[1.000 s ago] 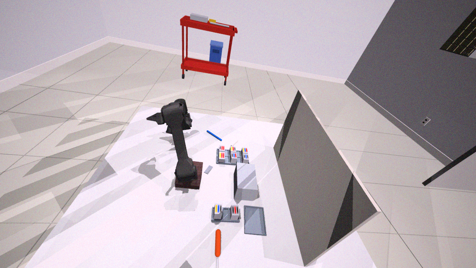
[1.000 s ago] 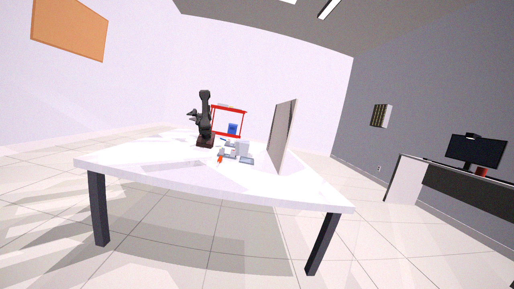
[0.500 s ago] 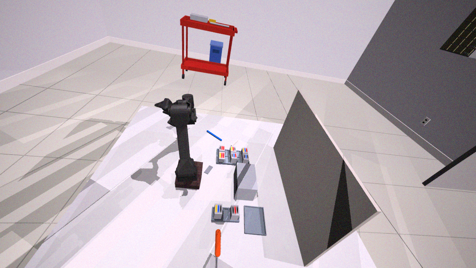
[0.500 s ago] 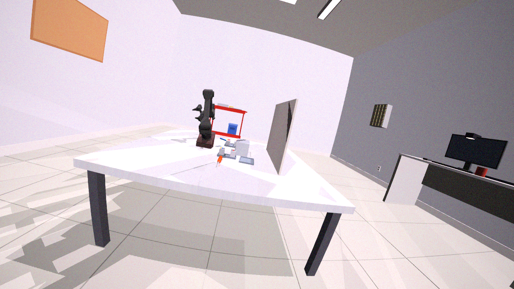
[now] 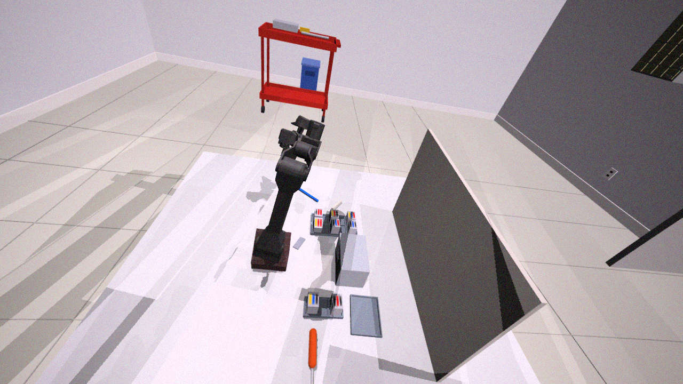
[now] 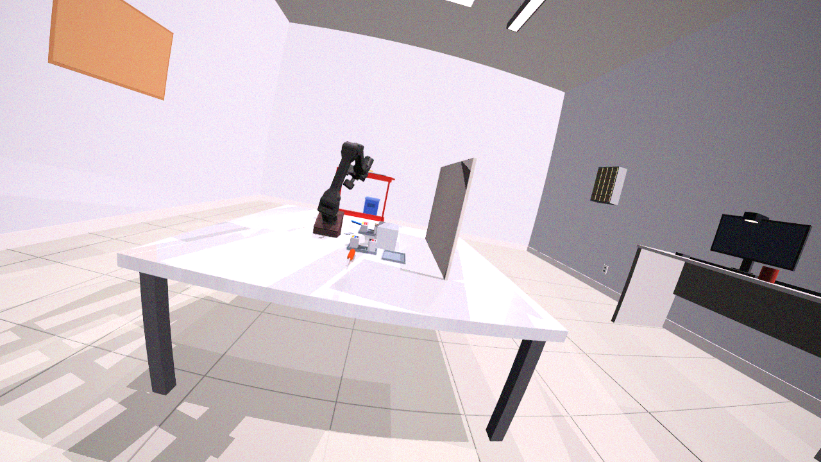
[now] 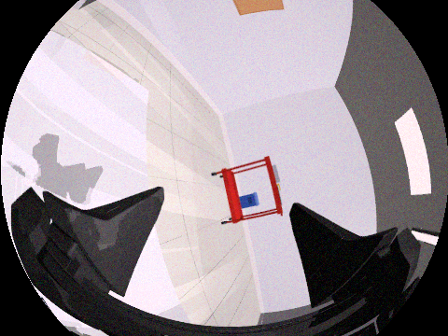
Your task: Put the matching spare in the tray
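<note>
White, glossy desk (image 5: 191, 305) carries everything, and reading the top view from its left side across: the dark arm stands on a brown base block (image 5: 270, 256), folded up and back, so its gripper (image 5: 305, 125) sits high and faces the red cart (image 5: 296, 66) out on the floor. The fingers are spread wide with nothing between them, as the wrist view shows.

Next comes a small flat grey chip (image 5: 298, 242), then a thin blue rod (image 5: 308, 194). Beside these sits the far rack of spares (image 5: 334, 222), small boxy parts with coloured stripe labels, six of them close together. A matte grey block, the mounted unit (image 5: 353, 260), stands between that rack and the near rack (image 5: 323, 305), which holds two more striped spares. An orange, round-ended handle (image 5: 312, 347) lies in front. Just right of the near rack is the tray (image 5: 365, 315), a shallow grey-blue rectangle, holding nothing. Furthest right leans a large dark panel (image 5: 453, 257), plain and matte.

The unit's back cannot be read from here, so the main risk is picking a spare by guesswork. The spares also stand tightly packed, so wide fingers coming down could knock a neighbour.
</note>
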{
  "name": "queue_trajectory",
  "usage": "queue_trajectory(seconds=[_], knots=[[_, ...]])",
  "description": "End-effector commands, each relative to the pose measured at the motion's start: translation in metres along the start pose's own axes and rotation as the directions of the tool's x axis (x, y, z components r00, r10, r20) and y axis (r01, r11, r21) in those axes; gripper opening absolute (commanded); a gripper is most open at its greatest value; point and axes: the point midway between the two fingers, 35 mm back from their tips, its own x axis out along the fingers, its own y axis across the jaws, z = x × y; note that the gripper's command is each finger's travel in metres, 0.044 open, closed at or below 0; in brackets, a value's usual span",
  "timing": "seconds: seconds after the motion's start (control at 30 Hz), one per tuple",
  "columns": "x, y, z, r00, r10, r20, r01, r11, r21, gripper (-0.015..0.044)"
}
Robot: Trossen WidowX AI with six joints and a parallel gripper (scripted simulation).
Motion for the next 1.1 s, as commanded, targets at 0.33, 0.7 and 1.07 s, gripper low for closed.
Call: queue_trajectory(seconds=[0.33,0.7,1.07], knots=[[-0.141,-0.035,-0.126,0.860,0.113,-0.497,0.380,0.507,0.774,0.0440],[-0.304,0.003,-0.176,0.575,0.428,-0.698,0.812,-0.195,0.550,0.0440],[-0.482,0.074,-0.155,0.239,0.747,-0.620,0.861,-0.459,-0.221,0.0440]])
